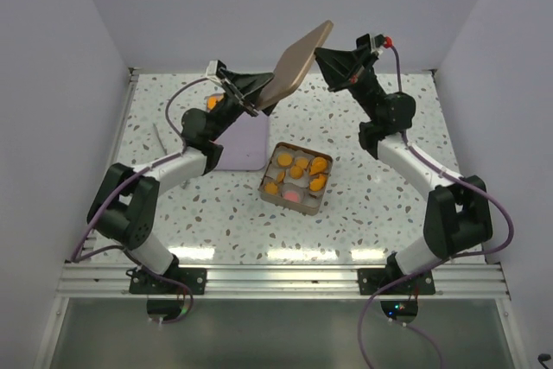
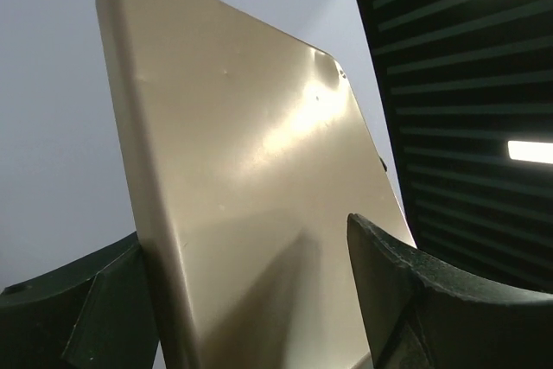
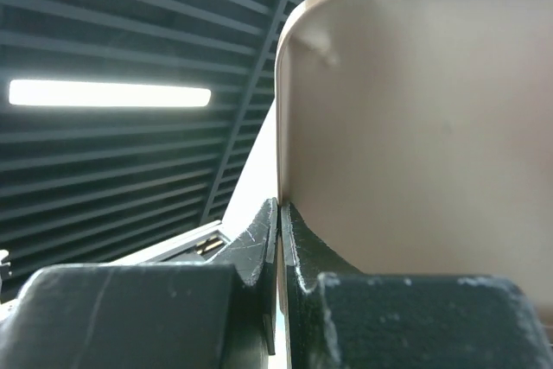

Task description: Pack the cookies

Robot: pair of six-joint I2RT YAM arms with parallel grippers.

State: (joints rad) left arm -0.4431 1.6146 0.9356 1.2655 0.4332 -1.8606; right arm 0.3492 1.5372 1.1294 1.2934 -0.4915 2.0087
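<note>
Both arms are raised over the far half of the table [image 1: 380, 213], forearms angled inward toward each other, with a gold tin lid [image 1: 298, 62] slanting in the air between them. The right gripper [image 1: 333, 65] meets the lid's upper end; in its wrist view the fingers [image 3: 251, 248] are pinched tight on the lid's thin rim. The left gripper [image 1: 244, 95] is at the lower end, one finger on each side of the lid. These fingers [image 2: 406, 291] only flank it and are not closed on it.

The cookies [image 1: 300, 170], mostly orange with one pink at the near side, lie in an open square tin [image 1: 270, 192] near the table's middle, uncovered. A lilac tray [image 1: 246, 146] lies just left of the tin, and the left arm crosses its far end. A small orange spot beside that arm is too hidden to name.
</note>
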